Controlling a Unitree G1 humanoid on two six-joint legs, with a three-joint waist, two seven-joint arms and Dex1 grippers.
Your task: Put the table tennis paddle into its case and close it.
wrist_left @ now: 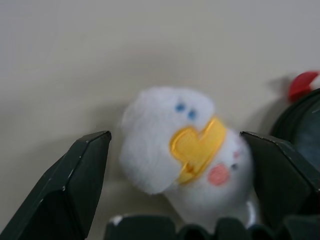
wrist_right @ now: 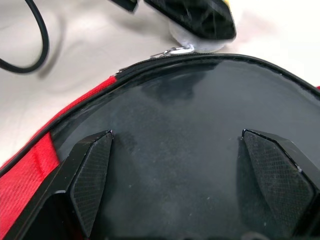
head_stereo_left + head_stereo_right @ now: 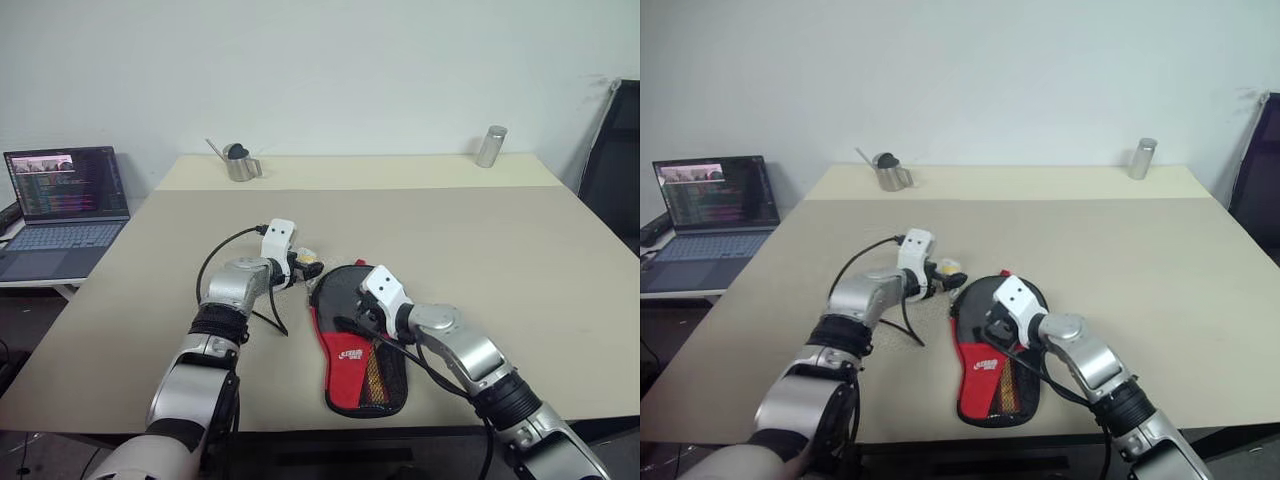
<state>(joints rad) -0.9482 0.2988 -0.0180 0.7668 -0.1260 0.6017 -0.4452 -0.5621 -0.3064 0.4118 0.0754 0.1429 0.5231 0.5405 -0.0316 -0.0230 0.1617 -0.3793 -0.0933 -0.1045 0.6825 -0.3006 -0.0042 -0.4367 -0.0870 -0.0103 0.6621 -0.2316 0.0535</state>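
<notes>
We find the paddle (image 2: pixel 190 150) already lying in the case (image 3: pixel 358 362) on the tabletop (image 3: pixel 500 260), both jaws wide and empty; the left gripper (image 1: pixel 175 165) straddles a plush charm (image 1: pixel 185 150) at the case's top and risks dragging the unzipped case askew.

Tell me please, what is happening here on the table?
A two-armed robot is working on a table tennis case that lies on the beige table. Its right hand is open, low over the black round end of the case. Its left hand is open around a small white plush duck, a charm beside the top of the case. Neither hand has closed on anything. A laptop stands at the side.
</notes>
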